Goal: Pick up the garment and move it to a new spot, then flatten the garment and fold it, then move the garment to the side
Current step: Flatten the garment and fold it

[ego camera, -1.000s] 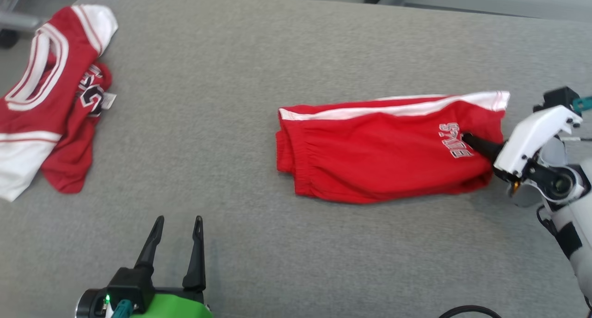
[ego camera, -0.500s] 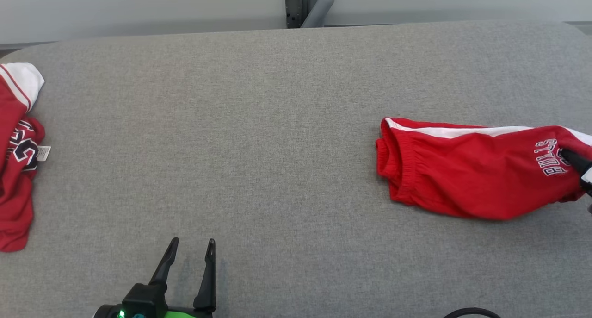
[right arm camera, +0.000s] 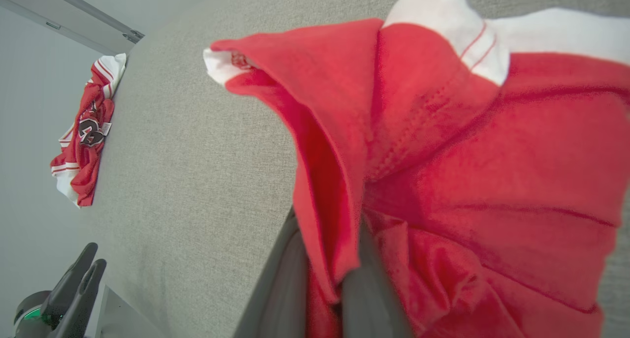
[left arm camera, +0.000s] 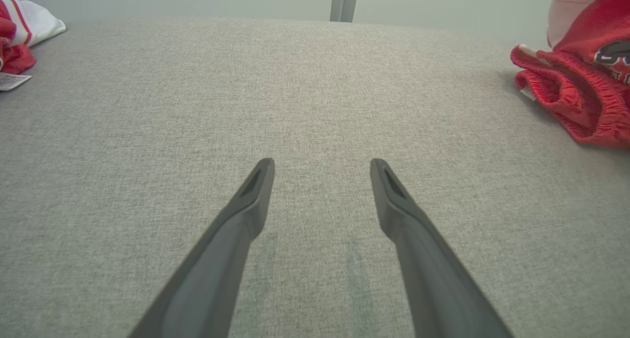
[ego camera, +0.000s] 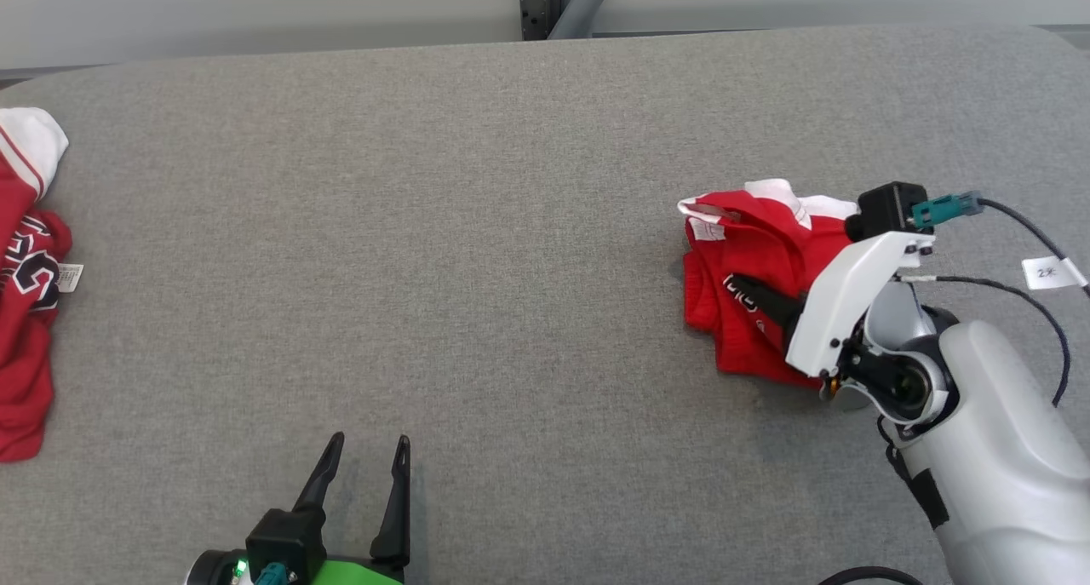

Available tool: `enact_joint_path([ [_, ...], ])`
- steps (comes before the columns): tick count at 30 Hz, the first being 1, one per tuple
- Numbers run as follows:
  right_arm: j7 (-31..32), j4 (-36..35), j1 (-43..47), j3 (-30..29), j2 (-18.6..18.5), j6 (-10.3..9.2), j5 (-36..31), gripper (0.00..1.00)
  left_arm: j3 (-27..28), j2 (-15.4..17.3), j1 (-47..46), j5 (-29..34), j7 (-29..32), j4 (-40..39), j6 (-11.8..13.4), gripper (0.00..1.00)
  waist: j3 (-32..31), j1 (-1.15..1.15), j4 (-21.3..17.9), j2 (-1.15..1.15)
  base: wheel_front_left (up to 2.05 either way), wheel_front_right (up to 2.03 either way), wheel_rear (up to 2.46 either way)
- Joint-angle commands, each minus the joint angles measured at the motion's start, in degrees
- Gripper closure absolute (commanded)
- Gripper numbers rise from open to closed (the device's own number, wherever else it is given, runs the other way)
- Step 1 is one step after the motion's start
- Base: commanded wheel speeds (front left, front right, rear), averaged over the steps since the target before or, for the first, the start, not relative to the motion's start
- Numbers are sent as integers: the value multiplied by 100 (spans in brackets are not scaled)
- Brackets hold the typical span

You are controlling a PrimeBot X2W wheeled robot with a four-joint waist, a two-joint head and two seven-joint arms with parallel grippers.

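Right jaws tight on bunched red shorts, left jaws apart over grey table

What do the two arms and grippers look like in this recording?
Left gripper: two long dark tapered fingers on a black base, bright green casing with a small green light. Right gripper: dark fingers, white angular cover, silver-grey forearm, teal connector, black cables with a white tag.

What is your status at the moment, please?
Right tool shut on red shorts, bunched up. Left tool open, empty. Red jersey far left, out of the way.
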Motion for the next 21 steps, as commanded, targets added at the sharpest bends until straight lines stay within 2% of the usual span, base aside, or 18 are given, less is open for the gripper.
enact_joint_path([
  [1, -3, 16, 100, -18, 4, 2, -73, 100, 10, -8, -68, 35, 0, 15, -19, 0, 2, 0, 38, -1, 0, 0, 0],
  [5, -109, 131, 162, -149, 320, 2, -592, 100, 92, -59, -164, 77, 0, 109, -74, 0, 19, 0, 144, -1, 0, 0, 0],
  [6, -113, 144, 181, -168, 397, 2, -674, 92, 114, -70, -169, 79, 0, 121, -75, 0, 21, 0, 160, -1, 0, 0, 0],
  [7, -117, 145, 194, -201, 450, 2, -752, 78, 135, -83, -165, 80, 0, 133, -81, 0, 25, 0, 173, -1, 0, 0, 0],
  [8, -117, 133, 201, -242, 484, 2, -816, 53, 158, -96, -155, 70, 0, 140, -92, 0, 27, 0, 183, -1, 0, 0, 0],
  [9, -108, 101, 214, -258, 513, 2, -855, 33, 181, -112, -133, 56, 0, 152, -104, 0, 26, 0, 186, -1, 0, 0, 0],
  [10, -124, 41, 227, -261, 543, 2, -884, 0, 200, -126, -104, 59, 0, 168, -112, 0, 28, 0, 183, -1, 0, 0, 0],
  [14, -308, -318, 292, -342, 622, 2, -994, 0, 265, -193, -20, 55, 0, 227, -161, 0, 2, 0, 161, -1, 0, 0, 0],
  [21, -645, -1974, 983, -629, 430, 2, -888, 0, 487, -269, 258, -19, 0, 164, -89, 0, -240, 0, 53, -1, 0, 0, 0],
])
